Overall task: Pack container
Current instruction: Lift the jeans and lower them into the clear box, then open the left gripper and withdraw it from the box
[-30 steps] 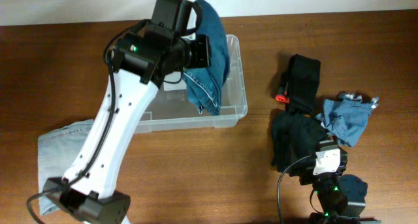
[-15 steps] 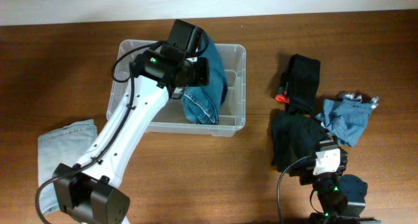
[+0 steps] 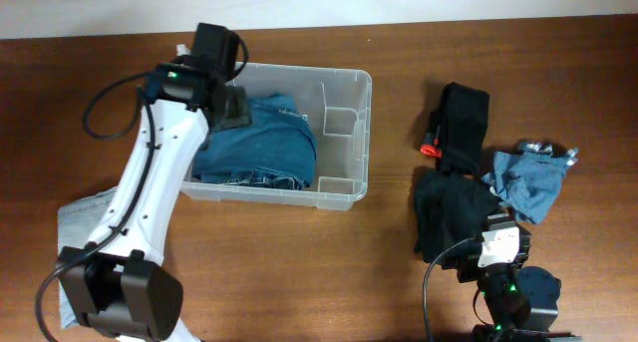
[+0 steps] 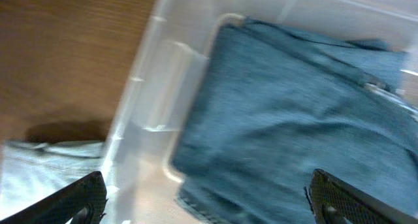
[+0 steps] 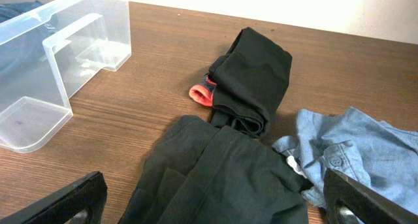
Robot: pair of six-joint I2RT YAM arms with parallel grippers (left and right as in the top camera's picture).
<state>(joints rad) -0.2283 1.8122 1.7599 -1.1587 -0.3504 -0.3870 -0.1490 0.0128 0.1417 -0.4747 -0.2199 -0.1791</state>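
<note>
The large rectangular clear plastic container (image 3: pixel 344 172) (image 4: pixel 150 100) (image 5: pixel 65 48) stands on the brown wooden table (image 3: pixel 558 63), close to the far edge and left of its middle, long side parallel to that edge. A folded pair of dark blue denim jeans (image 3: pixel 257 148) (image 4: pixel 281 113) lies flat inside it, filling the left and middle of the floor, while the right end by the moulded notches is bare. The left gripper (image 3: pixel 231 108) (image 4: pixel 206 201) hangs over the rear left part of the container above the jeans, its black fingers (image 4: pixel 78 198) spread wide with nothing between them. On the table's left side, towards the near edge, lies a pale blue denim garment (image 3: pixel 85 217) (image 4: pixel 46 165), partly under the white left arm. Towards the right edge lie a folded black cloth with a red patch (image 3: pixel 461 123) (image 5: pixel 251 80), a crumpled black garment (image 3: pixel 444 217) (image 5: pixel 222 172) nearer the front, and a light blue denim shirt (image 3: pixel 528 182) (image 5: pixel 366 152) touching it on the right. The right gripper (image 5: pixel 219 201) sits low at the near edge just in front of the black garment, fingers wide apart, empty.
</note>
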